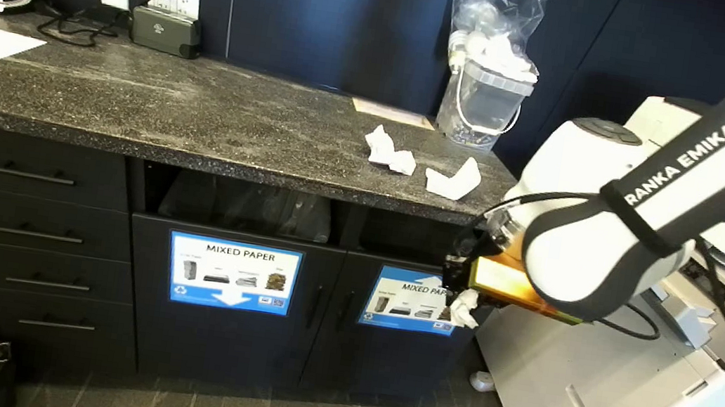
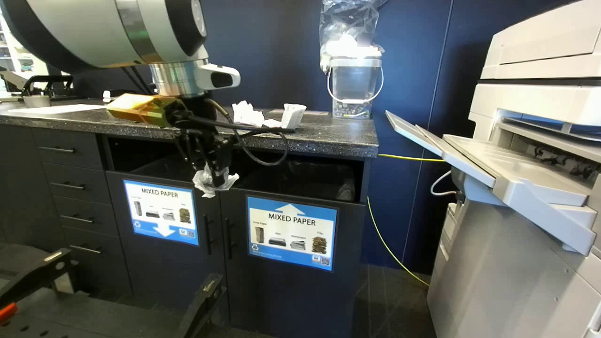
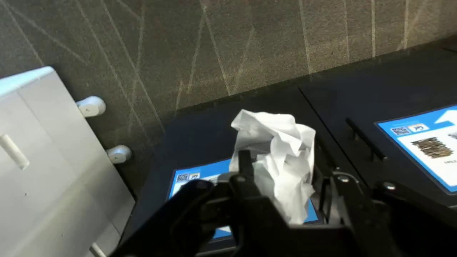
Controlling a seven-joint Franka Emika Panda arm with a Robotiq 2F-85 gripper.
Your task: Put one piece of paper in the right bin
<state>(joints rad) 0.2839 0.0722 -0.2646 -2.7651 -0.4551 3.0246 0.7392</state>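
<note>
Paper (image 3: 289, 157) hangs pinched in the gripper (image 2: 211, 172), outside the right bin (image 2: 307, 182). More paper (image 1: 456, 178) lies on the counter (image 1: 205, 110).

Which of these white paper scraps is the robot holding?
The crumpled paper between the jaws, clear of the countertop; the other scraps lie on it.

Your way into the right bin (image 2: 305, 182) is a wide slot, the edge of the counter (image 2: 328, 147) above it and a door (image 2: 291, 295) blocking below. In an exterior view, a black cable loop (image 2: 267, 164) hangs just right of your hand (image 2: 208, 173); farther right, a yellow cable (image 2: 411, 157) crosses the gap between door and printer (image 2: 488, 263).
</note>
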